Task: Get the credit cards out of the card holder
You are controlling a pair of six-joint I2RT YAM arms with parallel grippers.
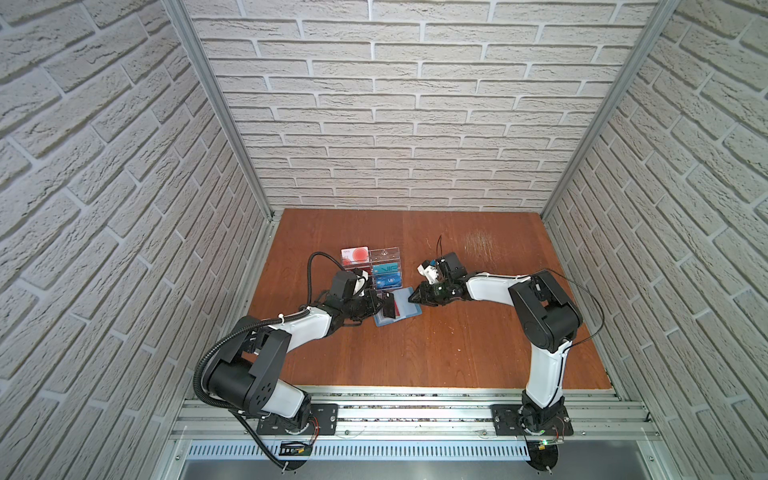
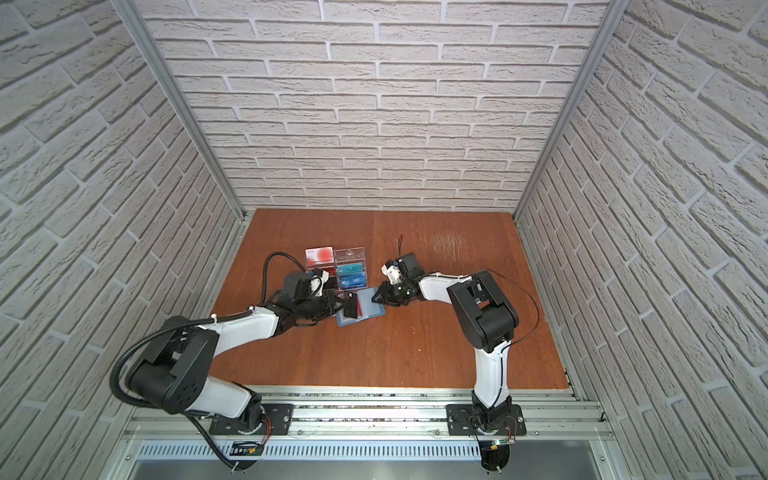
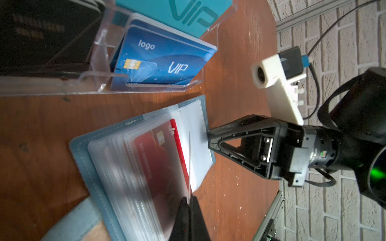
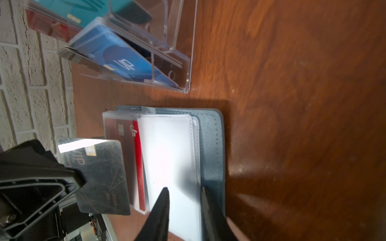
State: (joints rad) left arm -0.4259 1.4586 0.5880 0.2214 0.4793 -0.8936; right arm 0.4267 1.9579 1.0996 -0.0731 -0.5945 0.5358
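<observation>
Card holder (image 1: pixel 401 311), slate-blue, lying open like a book on the wooden table (image 1: pixel 457 353); one card is held above it.

The holder sits just in front of the clear acrylic rack (image 1: pixel 384 270), with its clear sleeves (image 4: pixel 167 150) fanned upward. A red card (image 3: pixel 165 150) with a pale band is inside a sleeve near the middle. The left gripper (image 3: pixel 189 205) has its fingers clenched on the edge of a dark card (image 4: pixel 102 177), which is tilted above the holder's left half. The right gripper (image 4: pixel 184 189) is at the holder's right edge with its fingers parted. A pale sleeve shows between them, and whether they touch it cannot be told. A blue VIP card (image 3: pixel 158 60) stands in the rack's nearest compartment.
</observation>
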